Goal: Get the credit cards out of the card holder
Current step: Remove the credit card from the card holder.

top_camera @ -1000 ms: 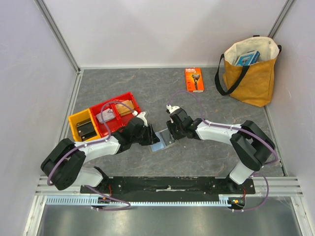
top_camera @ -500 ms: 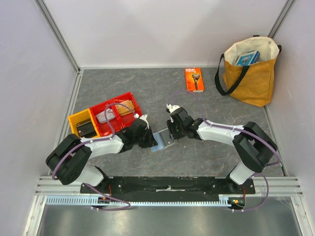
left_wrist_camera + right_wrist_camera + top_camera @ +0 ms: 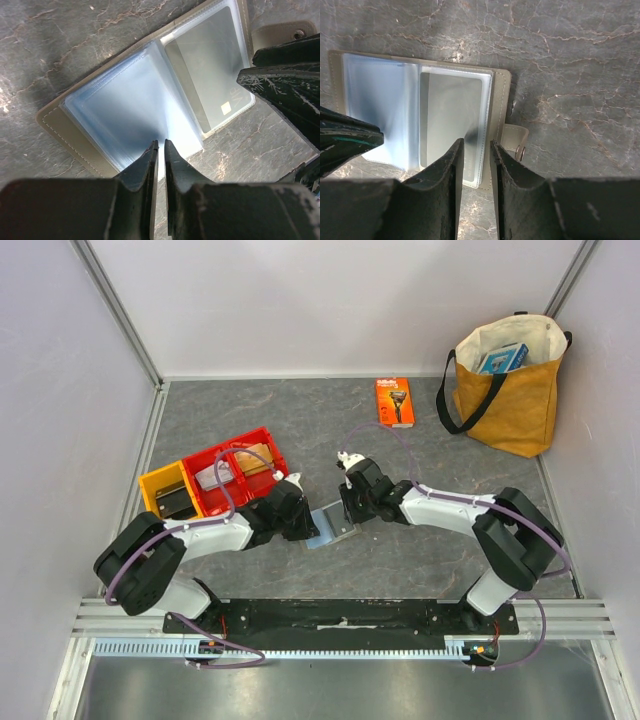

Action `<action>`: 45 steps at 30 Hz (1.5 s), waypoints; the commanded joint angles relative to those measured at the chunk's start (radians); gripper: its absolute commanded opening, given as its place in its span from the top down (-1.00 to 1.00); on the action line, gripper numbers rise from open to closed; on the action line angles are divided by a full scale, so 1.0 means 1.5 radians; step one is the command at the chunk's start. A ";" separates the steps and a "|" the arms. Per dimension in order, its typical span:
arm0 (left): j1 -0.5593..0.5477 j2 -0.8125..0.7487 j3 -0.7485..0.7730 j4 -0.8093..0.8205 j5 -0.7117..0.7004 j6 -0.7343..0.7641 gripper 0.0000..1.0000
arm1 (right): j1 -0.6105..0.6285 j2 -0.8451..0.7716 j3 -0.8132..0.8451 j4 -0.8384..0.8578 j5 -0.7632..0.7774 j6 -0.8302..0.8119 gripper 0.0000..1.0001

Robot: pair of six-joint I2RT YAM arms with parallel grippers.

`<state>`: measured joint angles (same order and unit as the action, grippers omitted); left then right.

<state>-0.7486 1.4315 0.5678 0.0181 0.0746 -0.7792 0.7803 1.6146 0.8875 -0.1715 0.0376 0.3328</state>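
card holder (image 3: 329,527) lies open and flat on the counter (image 3: 450,450), near centre, between both tools. Inside faces up. The left half shows pale blue clear sleeves (image 3: 125,105). The right half has a greyish card (image 3: 451,119) fully seated in its clear pocket, with its gold chip (image 3: 225,106) visible. Only one card can be made out. The closing tab (image 3: 516,139) sticks out from the card-side edge and lies flat on the counter.

left tool (image 3: 161,145): fingers almost together at the outer edge of the blue sleeves. A pale strip shows in the slit between them, so it looks clamped on a sleeve leaf of the holder.

right tool (image 3: 476,146): fingers apart with a slim gap and nothing between them. The tips are over the edge of the card pocket, just beside the tab. Can't tell if they touch it.

Elsewhere:
- The red bin (image 3: 262,440) and yellow bin (image 3: 150,485) sit side by side, touching, left of the holder and behind the left arm. Both are loaded.
- An orange razor pack (image 3: 394,401) lies flat at far centre.
- A tan bag (image 3: 510,400) stands upright at far right with a blue box (image 3: 502,358) in its mouth.
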 commanded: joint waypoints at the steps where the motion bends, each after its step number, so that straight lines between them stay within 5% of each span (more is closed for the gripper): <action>1: -0.008 -0.001 0.011 -0.083 -0.048 0.004 0.68 | -0.003 0.021 0.012 0.025 -0.015 0.002 0.34; 26: -0.030 0.045 0.036 -0.118 -0.072 0.003 0.97 | -0.003 -0.030 0.040 0.012 -0.129 0.008 0.52; 45: -0.030 -0.025 -0.004 -0.077 -0.075 -0.037 0.96 | 0.012 -0.032 0.051 0.040 -0.267 0.021 0.34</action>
<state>-0.7876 1.4185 0.5926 -0.0650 0.0006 -0.8028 0.7834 1.5864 0.9211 -0.1509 -0.3084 0.3595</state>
